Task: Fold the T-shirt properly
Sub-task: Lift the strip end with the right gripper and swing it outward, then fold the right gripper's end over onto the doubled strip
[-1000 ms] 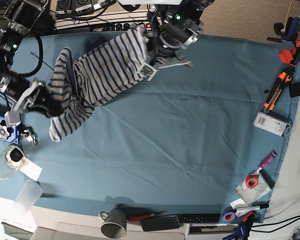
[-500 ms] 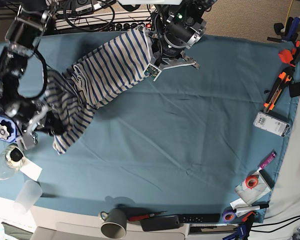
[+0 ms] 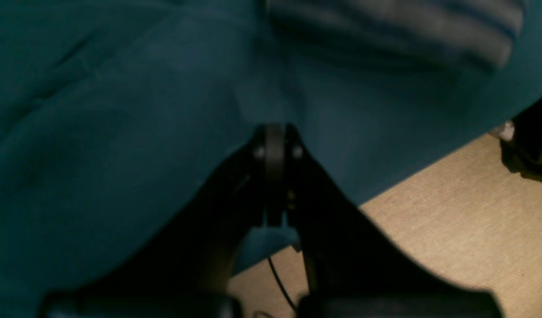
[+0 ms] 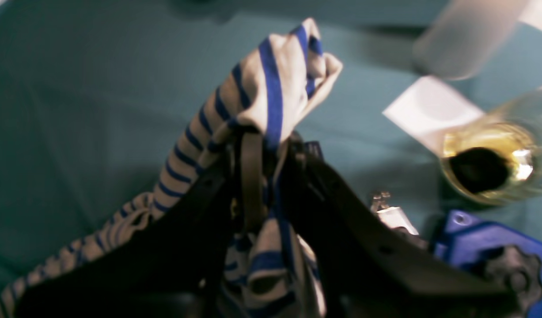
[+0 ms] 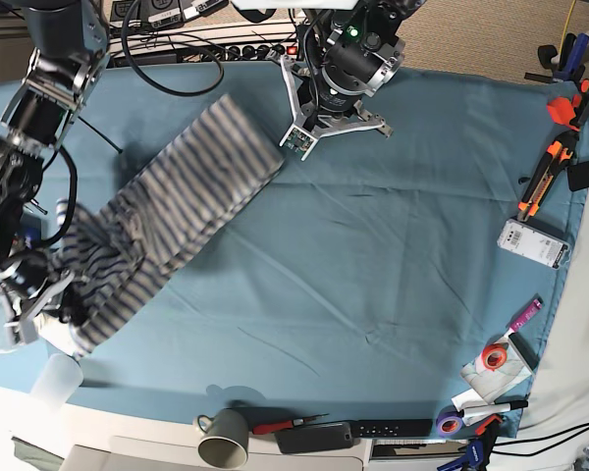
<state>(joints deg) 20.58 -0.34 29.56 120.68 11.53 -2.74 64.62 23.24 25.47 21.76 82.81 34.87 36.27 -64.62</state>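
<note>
The striped T-shirt lies stretched in a long band across the teal cloth, from near the back centre to the front left. My right gripper is shut on a bunched end of the T-shirt and holds it well above the cloth at the front left. My left gripper is shut with nothing in it and hangs over the teal cloth at the table's back edge. The T-shirt shows there as a blurred strip beyond the gripper. The left arm stands at the back centre.
By the right gripper are a bottle of yellow liquid, a white paper, a blue device and a plastic cup. A grey mug and a remote line the front edge. Tools and tape sit along the right side.
The right gripper has pulled its end of the shirt toward the front left. The shirt's far end has come away from the left arm and dropped toward the cloth.
</note>
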